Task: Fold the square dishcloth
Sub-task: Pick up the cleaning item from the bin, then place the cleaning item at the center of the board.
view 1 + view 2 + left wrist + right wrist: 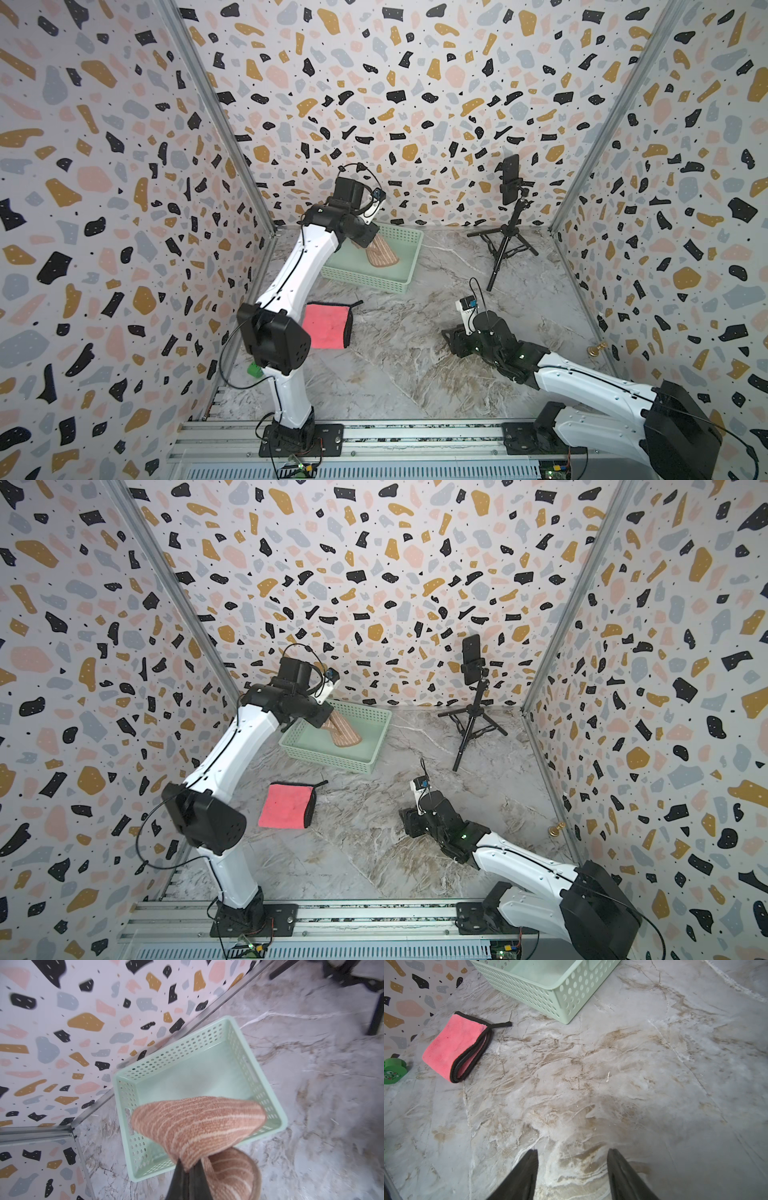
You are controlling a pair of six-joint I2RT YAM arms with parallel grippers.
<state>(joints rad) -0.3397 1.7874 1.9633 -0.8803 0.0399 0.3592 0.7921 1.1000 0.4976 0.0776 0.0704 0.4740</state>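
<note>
At 11 o'clock on the marble table [415, 374], close to the back wall: a mint-green perforated basket [368, 282]. Over the basket's 10 o'clock side, the left gripper [189, 1164], clenched on a bunched edge of the striped dishcloth [199, 1124], both dark fingers [179, 1182] pressed together with fabric pinched between the tips. In both top views, the same striped dishcloth [344, 733] hanging from that grip and sloping toward 4 o'clock down into the basket; whether touching the basket floor or not, impossible to tell. At 9 o'clock on the table, well apart from the basket and partly behind the left arm's elbow: a pink cloth [326, 326] with black trim, folded flat, a black loop at its 1 o'clock corner. Near the table's middle, slightly toward 4 o'clock: the right gripper [573, 1153], released, jaws spread wide, nothing but bare marble between them, aimed roughly toward 9 o'clock; held clear above the surface, not resting on it. At 8 o'clock, against the left wall, near the pink cloth: a small green frog-faced block [393, 1071]. At 1 o'clock, by the back wall: a black tripod [509, 237] with a phone upright in its clamp.
</note>
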